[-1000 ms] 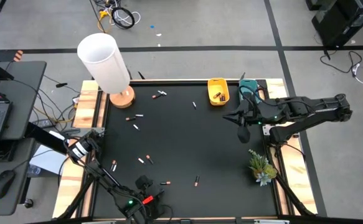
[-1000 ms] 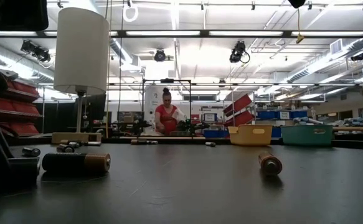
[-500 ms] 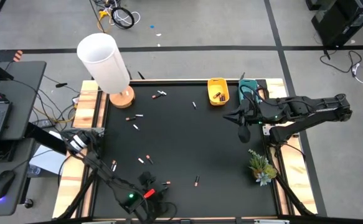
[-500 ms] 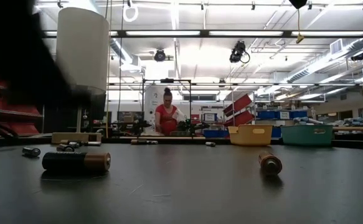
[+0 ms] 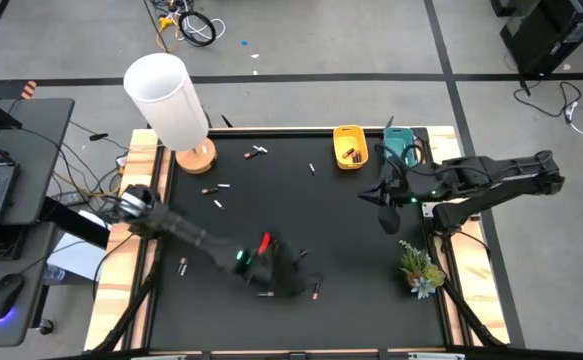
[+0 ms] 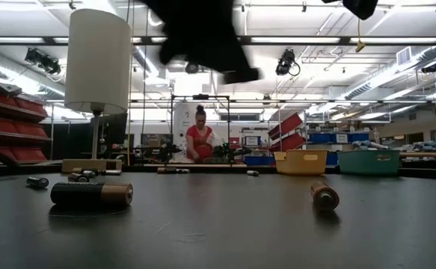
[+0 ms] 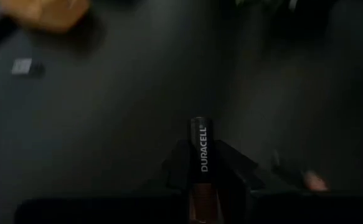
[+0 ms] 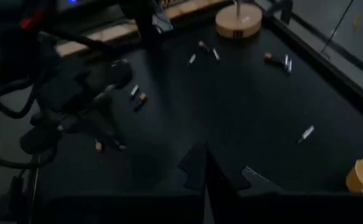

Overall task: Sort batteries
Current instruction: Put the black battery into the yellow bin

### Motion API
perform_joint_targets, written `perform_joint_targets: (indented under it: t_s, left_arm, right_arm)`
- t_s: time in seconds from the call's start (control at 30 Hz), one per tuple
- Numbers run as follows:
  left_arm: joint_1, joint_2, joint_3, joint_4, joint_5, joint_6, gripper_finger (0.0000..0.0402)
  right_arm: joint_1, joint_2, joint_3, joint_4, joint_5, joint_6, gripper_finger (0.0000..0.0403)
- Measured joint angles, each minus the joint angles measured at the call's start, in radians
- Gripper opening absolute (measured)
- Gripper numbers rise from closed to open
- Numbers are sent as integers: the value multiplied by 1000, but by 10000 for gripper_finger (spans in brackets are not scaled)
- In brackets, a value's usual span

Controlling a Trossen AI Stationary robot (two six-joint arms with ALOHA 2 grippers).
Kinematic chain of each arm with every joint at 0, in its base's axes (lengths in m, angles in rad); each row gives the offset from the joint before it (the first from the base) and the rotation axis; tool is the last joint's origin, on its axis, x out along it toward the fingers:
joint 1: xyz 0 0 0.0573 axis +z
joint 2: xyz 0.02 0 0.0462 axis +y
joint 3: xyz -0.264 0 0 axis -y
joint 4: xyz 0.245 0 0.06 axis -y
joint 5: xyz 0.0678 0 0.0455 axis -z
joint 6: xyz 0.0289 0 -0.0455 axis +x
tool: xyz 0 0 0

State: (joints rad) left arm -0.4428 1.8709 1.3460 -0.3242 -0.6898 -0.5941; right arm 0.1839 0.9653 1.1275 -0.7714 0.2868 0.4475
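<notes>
Batteries are lying scattered on the black table, and one is being held.

One dark Duracell battery (image 7: 202, 155) with a copper end is sitting between the left gripper's (image 7: 203, 177) fingers, pointing forward. Small loose batteries (image 5: 218, 196) are lying flat near the far left part, some white, some reddish. One (image 5: 316, 291) is resting at the near middle, another (image 5: 182, 266) at the near left. In the low view, a dark and copper one (image 6: 92, 194) is lying sideways, and another (image 6: 324, 196) is showing its end.

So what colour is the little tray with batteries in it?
Yellow. The yellow tray shows best in the high view, at the table's far edge.
</notes>
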Motion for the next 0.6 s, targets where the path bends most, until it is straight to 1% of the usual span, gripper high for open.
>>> perform_joint_targets:
  t_s: [0.07, 0.13, 0.2, 0.3, 0.37, 0.43, 0.53, 0.6]
  left_arm:
    - [80, 0, 0, 112, 77, 125, 54]
    - [157, 0, 0, 196, 135, 205, 54]
    - [238, 1, 0, 254, 168, 230, 54]
    - [359, 1, 0, 322, 217, 232, 54]
    - [433, 1, 0, 368, 263, 240, 54]
    - [495, 1, 1, 395, 313, 252, 54]
    - [574, 2, 1, 410, 365, 260, 54]
    - [619, 2, 1, 438, 408, 296, 54]
  right_arm:
    - [4, -2, 0, 10, -16, 25, 22]
    - [4, -7, 0, 26, -40, 87, 27]
    - [2, -8, 0, 33, -74, 135, 29]
    - [6, -8, 0, 45, -78, 156, 28]
    - [18, -8, 0, 63, -54, 155, 24]
    - [32, -8, 0, 98, 0, 151, 19]
    - [45, -8, 0, 205, 69, 113, 13]
    - [45, -6, 0, 292, 87, 50, 11]
